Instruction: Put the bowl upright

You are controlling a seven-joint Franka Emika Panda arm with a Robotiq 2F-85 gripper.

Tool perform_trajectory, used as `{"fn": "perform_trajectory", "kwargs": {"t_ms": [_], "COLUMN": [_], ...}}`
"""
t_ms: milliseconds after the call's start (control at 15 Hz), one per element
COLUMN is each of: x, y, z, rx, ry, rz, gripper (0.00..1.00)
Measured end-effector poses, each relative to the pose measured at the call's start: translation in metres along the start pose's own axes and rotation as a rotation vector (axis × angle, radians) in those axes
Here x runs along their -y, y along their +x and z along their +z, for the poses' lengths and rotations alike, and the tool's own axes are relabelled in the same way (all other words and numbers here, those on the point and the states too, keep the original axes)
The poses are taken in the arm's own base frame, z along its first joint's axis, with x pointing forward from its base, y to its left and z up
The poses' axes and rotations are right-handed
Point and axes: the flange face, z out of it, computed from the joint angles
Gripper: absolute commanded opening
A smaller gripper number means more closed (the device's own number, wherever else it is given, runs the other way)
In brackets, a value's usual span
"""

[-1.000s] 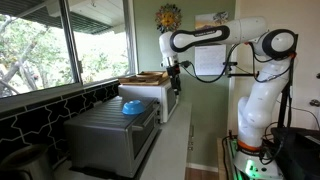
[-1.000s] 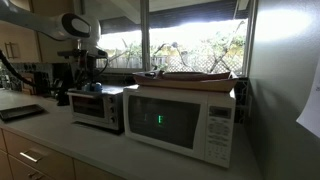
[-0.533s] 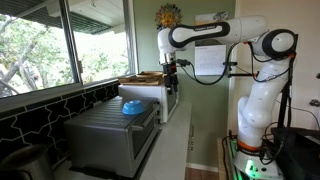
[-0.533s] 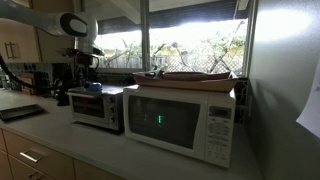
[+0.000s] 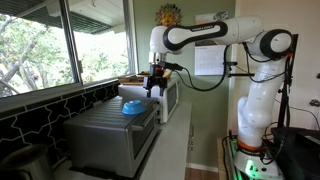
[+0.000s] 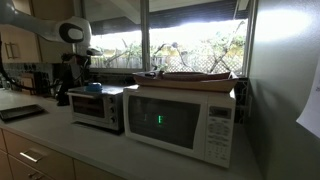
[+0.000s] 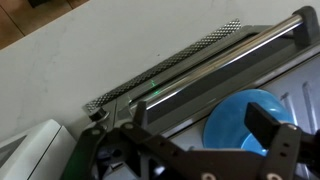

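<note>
Hovering above the toaster oven [image 5: 105, 135], the gripper [image 5: 155, 88] has its fingers spread wide, holding nothing; the blue bowl [image 5: 132, 107] rests on the oven's top, lower and left of them in an exterior view, not yet between them.

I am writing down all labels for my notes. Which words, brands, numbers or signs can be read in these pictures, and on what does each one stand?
No text can be read in any view.
microwave door glass: green glow, too small to read.
sheet on the wall: too blurred to read.
bowl: plain blue, no marking seen.
</note>
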Motion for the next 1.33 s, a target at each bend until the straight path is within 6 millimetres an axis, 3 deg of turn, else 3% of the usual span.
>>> {"fn": "perform_trajectory", "kwargs": {"t_ms": [267,800,1333], "x": [0.011,0.03,0.025], "y": [0.007,0.031,0.049], "z": [0.014,0.024,0.026], "rx": [0.025,-0.025,-0.071], "ry": [-0.009,0.032,-0.02], "rz": [0.088,0.15,0.2], "gripper": [1.0,1.0,1.0]}}
